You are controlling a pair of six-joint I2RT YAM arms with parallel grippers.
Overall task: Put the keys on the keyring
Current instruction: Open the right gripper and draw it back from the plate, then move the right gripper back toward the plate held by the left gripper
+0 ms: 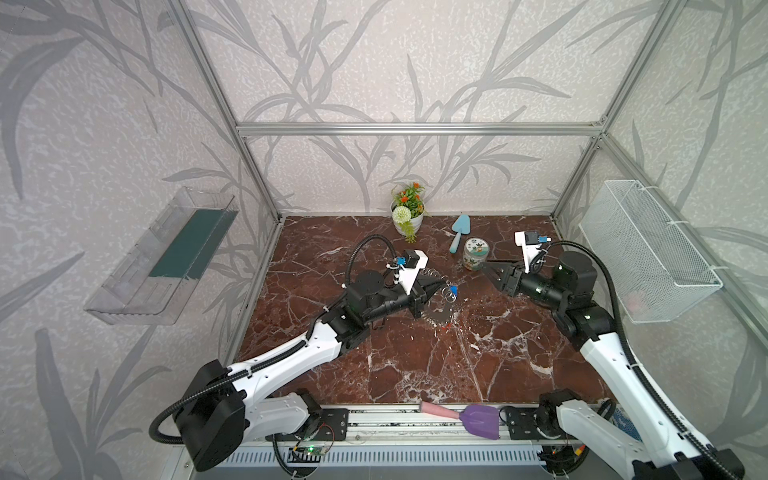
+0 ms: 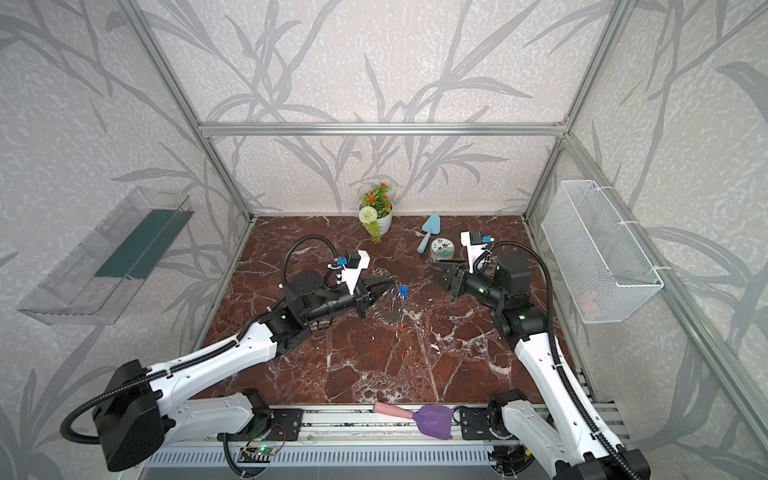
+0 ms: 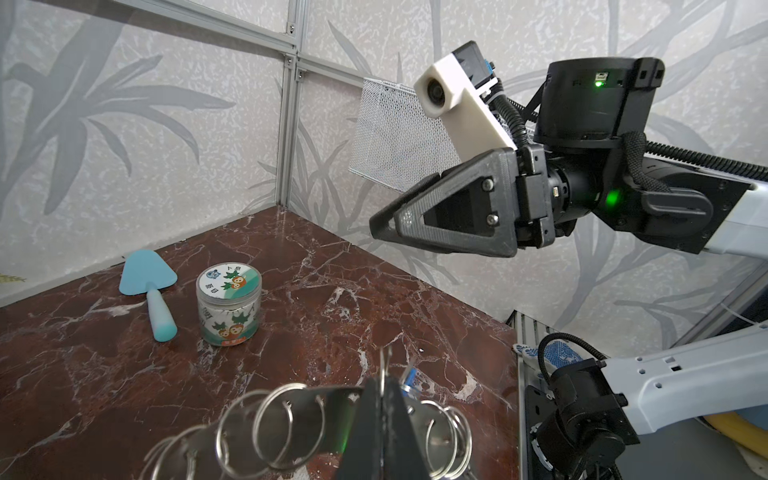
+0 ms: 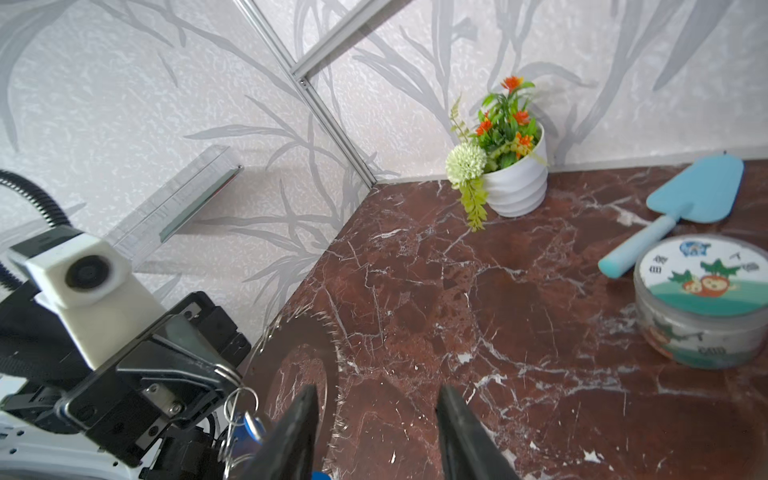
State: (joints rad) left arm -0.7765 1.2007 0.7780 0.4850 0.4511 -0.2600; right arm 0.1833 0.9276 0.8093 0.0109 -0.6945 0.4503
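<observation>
Holding the keyring by its top edge, the left gripper is pinched tight on the grey plate near the middle of the dark red marble table. The plate hangs down from the fingers on a tilt, with its many little wire rings sticking out all round. Its low edge is close to the table, but I cannot tell if it touches. A blue key hangs from a wire ring just beside the left fingertips, on their right side. An orange-red key shows at the low edge of the plate (it is too small to tell if it is on a ring or lying on the table). The right gripper is up in the air to the right of the keyring, pointing at it, and apart from it. Its two black fingers stand about half way apart with nothing between them. Just on the far side of the right gripper stands a small round jar with a picture lid, and a blue trowel lies just to the left of the jar. A white flower pot sits by the far wall. A purple scoop lies on the near rail. A wire basket hangs on the right wall and a clear shelf on the left wall
</observation>
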